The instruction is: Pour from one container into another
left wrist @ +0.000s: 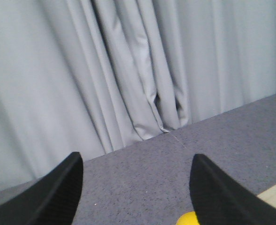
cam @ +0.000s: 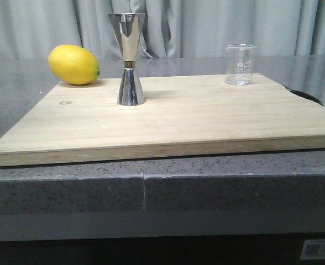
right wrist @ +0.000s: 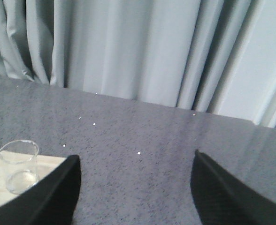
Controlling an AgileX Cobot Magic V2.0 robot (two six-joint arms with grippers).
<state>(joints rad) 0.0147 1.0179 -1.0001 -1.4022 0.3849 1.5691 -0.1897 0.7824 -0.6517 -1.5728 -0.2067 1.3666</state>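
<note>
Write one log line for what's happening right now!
stage: before grasp | left tool: open, empty | right tool: open, empty | beaker: upright on board | jigger: upright

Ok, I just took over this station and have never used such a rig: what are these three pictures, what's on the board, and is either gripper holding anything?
The machine is a two-armed robot. The front view looks forward over the table; neither arm shows in it. The other two pictures come from cameras on the wrists, and the dark shapes at their lower edge are the gripper fingers.

On the wooden cutting board stand a steel jigger, left of centre, and a small glass beaker at the far right. A lemon sits at the far left corner.

The left gripper is open and empty, with the lemon just below it. The right gripper is also open and empty; the beaker stands off to one side, not between the fingers. Nothing is held.
</note>
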